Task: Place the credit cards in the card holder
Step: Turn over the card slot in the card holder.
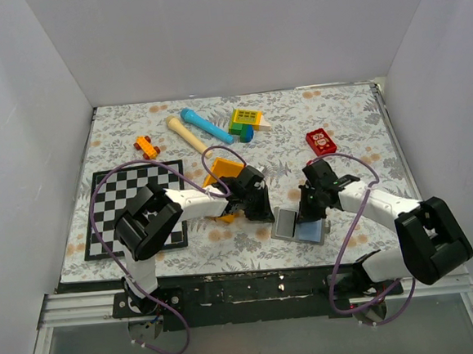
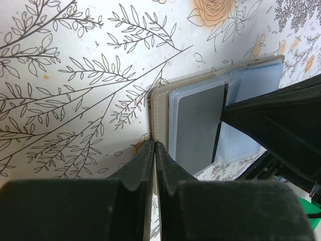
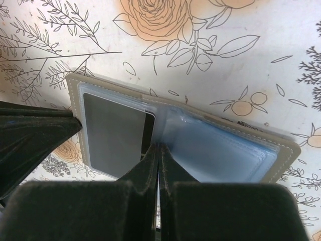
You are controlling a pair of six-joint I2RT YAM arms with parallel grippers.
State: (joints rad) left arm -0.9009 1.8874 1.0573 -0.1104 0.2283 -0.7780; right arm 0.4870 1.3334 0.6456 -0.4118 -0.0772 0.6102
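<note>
Top camera sits high at the near edge, looking down over the whole table (image 1: 338, 111). Both wrist cameras hover tight above the open wallet (image 2: 251, 85), facing down from opposite sides; all three share it.

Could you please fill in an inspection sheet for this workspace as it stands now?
Surface: floral cloth, flat; checkerboard mat at its left.
Job's things: card holder lying open; one dark card in the sleeve nearer the left gripper; no loose cards seen.
Clutter: orange tray, red block, blue cylinder, wooden pin, green-yellow toy, orange toy.
Grippers: left gripper jaws shut at the holder's edge; right gripper jaws shut at its fold.
Cables: purple cables loop off both arms.
Surroundings: white walls; nothing else seen.
</note>
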